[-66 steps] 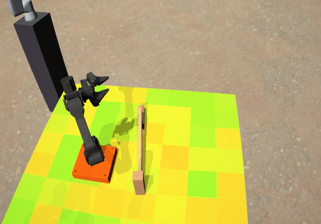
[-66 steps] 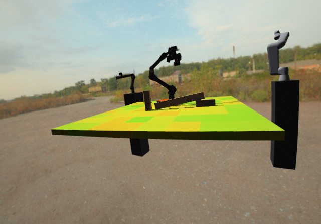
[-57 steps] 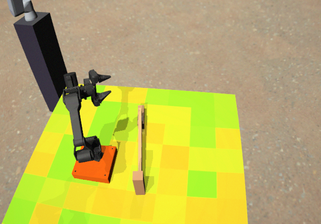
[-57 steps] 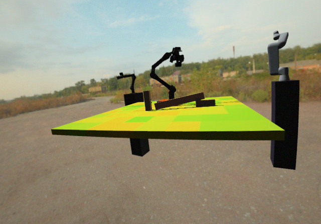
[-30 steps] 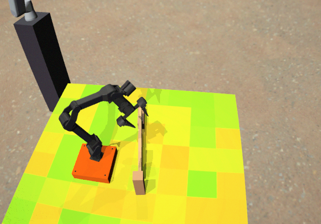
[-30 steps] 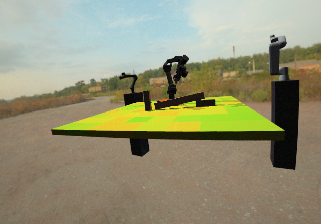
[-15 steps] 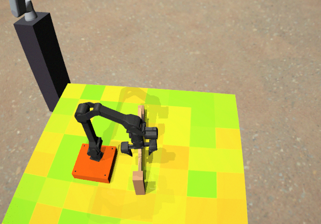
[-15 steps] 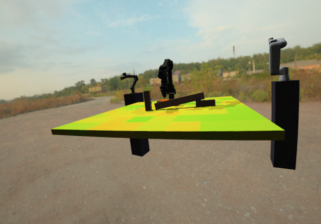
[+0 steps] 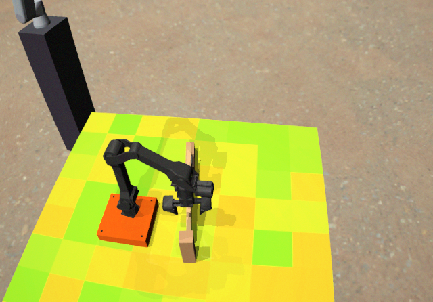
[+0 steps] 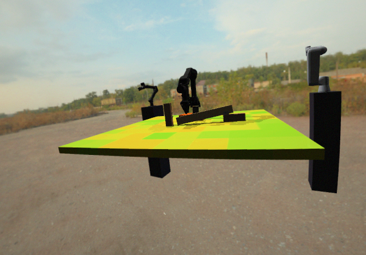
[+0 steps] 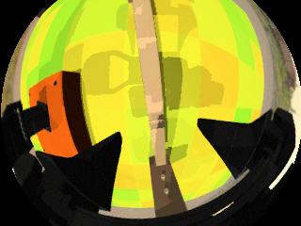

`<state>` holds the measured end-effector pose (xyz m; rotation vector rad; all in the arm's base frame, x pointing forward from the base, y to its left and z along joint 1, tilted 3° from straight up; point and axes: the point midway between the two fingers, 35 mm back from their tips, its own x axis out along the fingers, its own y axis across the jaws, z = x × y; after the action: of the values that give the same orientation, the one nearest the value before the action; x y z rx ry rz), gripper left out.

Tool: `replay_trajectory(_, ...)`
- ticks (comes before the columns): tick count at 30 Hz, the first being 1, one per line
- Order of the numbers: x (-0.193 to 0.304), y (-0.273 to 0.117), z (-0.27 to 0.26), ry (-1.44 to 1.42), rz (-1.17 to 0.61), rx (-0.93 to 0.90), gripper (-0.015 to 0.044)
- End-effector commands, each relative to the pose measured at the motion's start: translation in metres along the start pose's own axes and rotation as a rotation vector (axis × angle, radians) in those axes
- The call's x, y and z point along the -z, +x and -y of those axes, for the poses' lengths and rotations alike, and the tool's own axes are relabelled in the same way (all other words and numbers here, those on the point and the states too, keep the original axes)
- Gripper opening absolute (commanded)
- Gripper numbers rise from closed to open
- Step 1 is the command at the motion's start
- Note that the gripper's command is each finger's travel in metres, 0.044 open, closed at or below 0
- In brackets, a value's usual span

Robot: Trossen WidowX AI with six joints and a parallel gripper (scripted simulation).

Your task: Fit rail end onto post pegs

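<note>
The wooden rail [image 9: 189,157] [image 10: 203,115] [image 11: 150,71] slopes from its raised far end on the low footboard block [image 10: 239,117] down to its near end on the table. A small gap separates that end from the upright post [image 9: 188,251] [image 10: 168,115] [image 11: 165,206]. Two pegs [image 11: 163,177] [image 11: 166,191] show on the post's face in the wrist view. My gripper [image 9: 189,213] [image 10: 185,112] [image 11: 161,130] is open and empty, pointing down above the rail's near part, with one finger to each side of it. The holes in the rail's end and the far end's seat in the bracket cannot be made out.
The orange base plate [image 9: 126,220] [image 11: 51,113] of my arm stands on the patchwork table [image 9: 272,214] [image 10: 206,143] beside the rail. A grey arm [image 10: 314,66] on a dark pillar [image 9: 55,71] [image 10: 325,140] and a small black arm [image 10: 153,92] on another pillar stand beyond the table.
</note>
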<state>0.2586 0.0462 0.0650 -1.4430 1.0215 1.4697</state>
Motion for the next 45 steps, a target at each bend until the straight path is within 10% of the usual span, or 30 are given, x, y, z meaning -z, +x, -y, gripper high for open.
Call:
replay_trajectory(1,0.000,0.009,0.000,-0.004,0.007,-0.004,0.0440)
replay_trajectory(37,-0.001,0.063,-0.003,-0.004,0.007,-0.004,0.0440)
replay_trajectory(45,-0.001,0.063,-0.003,-0.004,0.007,-0.004,0.0230)
